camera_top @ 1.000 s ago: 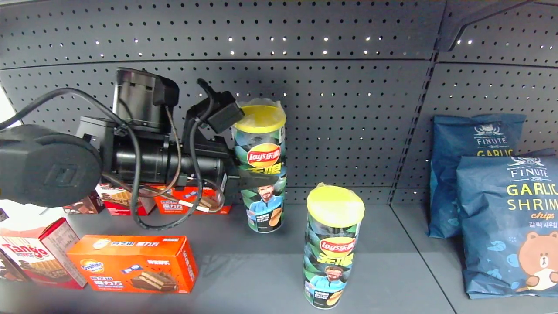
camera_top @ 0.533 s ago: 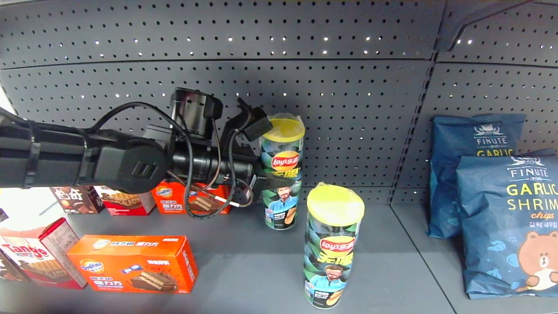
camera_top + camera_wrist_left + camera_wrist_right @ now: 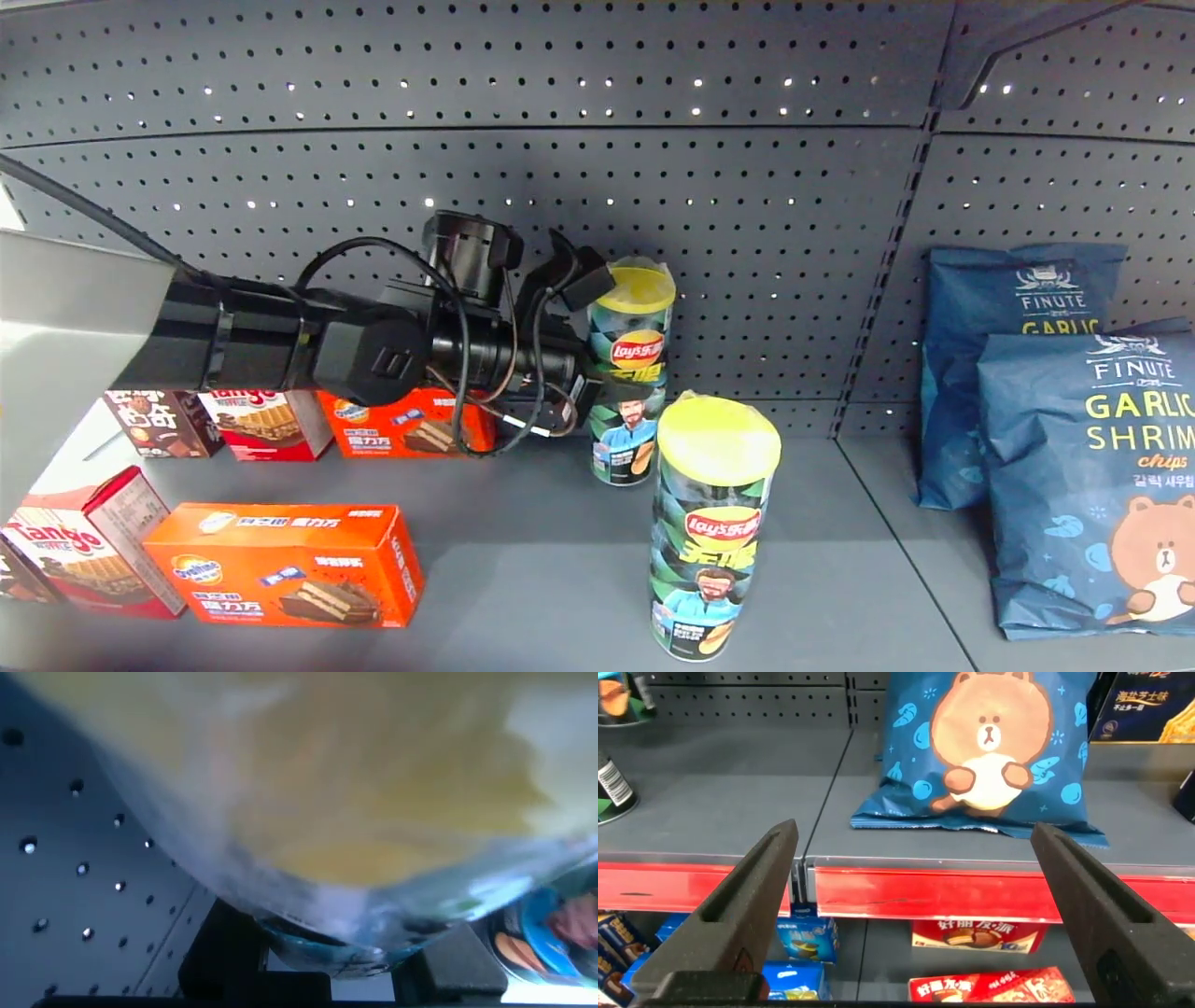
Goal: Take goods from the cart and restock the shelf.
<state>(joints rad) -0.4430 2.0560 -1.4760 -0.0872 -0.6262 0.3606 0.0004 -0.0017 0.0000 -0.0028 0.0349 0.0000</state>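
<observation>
Cylinder of glossy chip can (image 3: 639,350), yellow plastic lid, upright at the shelf's (image 3: 523,560) back near the pegboard; my left gripper (image 3: 627,390), arm level, clamps it. My right gripper (image 3: 920,915) gapes wide.

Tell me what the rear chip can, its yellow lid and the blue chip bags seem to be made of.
The rear chip can: probably a paperboard tube with glossy printed wrap; straight rigid sides, slight sheen. The yellow lid: likely matte plastic, with clear film bunched above its rim. The blue chip bags: flexible plastic film, fairly matte; creased and puffed.
</observation>
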